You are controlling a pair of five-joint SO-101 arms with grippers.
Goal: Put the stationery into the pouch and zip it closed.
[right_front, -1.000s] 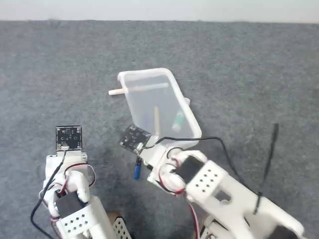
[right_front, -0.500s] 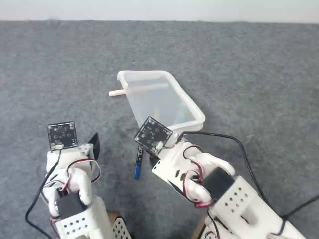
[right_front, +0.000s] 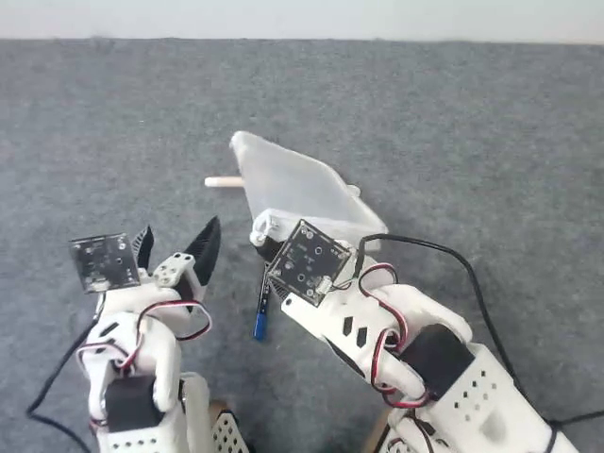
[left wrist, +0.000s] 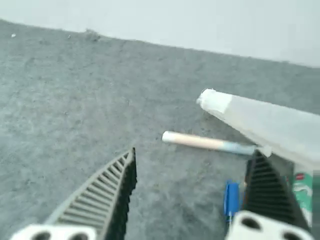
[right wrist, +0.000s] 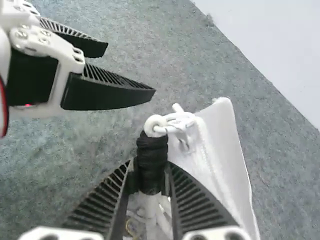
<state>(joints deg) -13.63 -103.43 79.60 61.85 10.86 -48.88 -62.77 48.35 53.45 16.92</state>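
pouch (right_front: 302, 189): frosted translucent plastic, smooth. counter (right_front: 491, 123): rough grey carpet-like cloth. left tool (right_front: 179, 226) fingers (left wrist: 107, 200): matt black ribbed plastic.

Pouch (right_front: 302, 184) mid-carpet (right_front: 472, 123) w/ pastel pen just left of it, pen (right_front: 260, 316) in front.

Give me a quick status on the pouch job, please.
Left gripper open, near pouch. Right gripper shut on pouch's zipper end. Blue pen, pastel pen lie outside.
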